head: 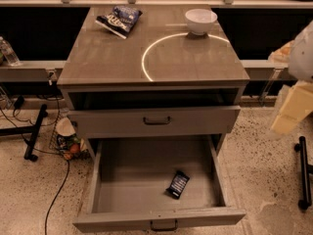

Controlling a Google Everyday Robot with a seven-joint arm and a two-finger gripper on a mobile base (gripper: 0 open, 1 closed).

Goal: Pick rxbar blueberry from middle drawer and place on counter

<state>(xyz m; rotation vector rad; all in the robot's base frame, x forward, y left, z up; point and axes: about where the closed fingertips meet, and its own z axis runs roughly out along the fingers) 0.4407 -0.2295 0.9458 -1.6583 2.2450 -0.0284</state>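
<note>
The rxbar blueberry (pixel 178 184), a small dark wrapper with pale print, lies flat on the floor of the open middle drawer (pixel 122 180), right of centre and near the front. The drawer is pulled far out, and its dark handle (pixel 163 225) shows at the bottom edge. The counter (pixel 107 58) is the glossy grey-brown top with a white circle line (pixel 146 58). My gripper (pixel 292 110) shows as a pale cream shape at the right edge, out beside the cabinet at drawer-front height, well right of and above the bar.
A white bowl (pixel 201 19) stands at the counter's back right. A crinkled blue-and-white snack bag (pixel 119 18) lies at the back left. The shallower top drawer (pixel 156 121) is partly open above the middle one. Cables and a black stand (pixel 34 133) are on the floor at left.
</note>
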